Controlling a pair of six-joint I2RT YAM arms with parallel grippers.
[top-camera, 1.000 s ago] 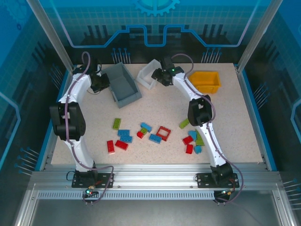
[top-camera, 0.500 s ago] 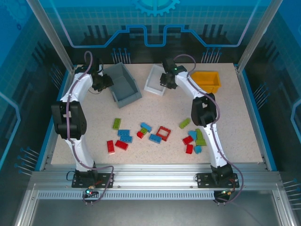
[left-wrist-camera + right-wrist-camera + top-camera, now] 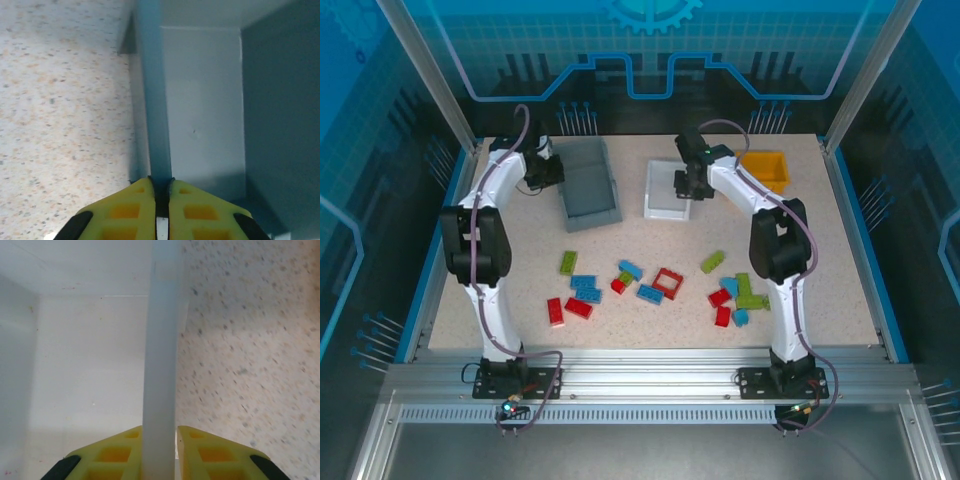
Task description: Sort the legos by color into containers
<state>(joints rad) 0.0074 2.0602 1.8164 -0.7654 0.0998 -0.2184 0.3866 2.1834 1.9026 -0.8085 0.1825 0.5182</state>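
My left gripper (image 3: 556, 172) (image 3: 161, 182) is shut on the left wall of the dark grey bin (image 3: 588, 190) (image 3: 155, 100) at the back left. My right gripper (image 3: 688, 187) (image 3: 160, 429) is shut on the right wall of the white bin (image 3: 665, 195) (image 3: 161, 355) at the back middle. Both bins look empty inside. The orange-yellow bin (image 3: 767, 170) stands at the back right. The legos lie loose on the front half of the table: a red square frame (image 3: 668, 283), green bricks (image 3: 568, 262), blue bricks (image 3: 585, 288), red bricks (image 3: 568, 309) and a mixed cluster (image 3: 736, 298) by the right arm.
The speckled table (image 3: 650, 235) has a bare strip between the bins and the bricks. Blue rails run along its left and right edges, and a dark panel with blue graphics closes the back. The right arm's forearm (image 3: 782, 250) hangs over the right cluster.
The grey bin has turned more nearly square to the table. The white bin has slid right and toward the front and straightened. Both arms swung with them.
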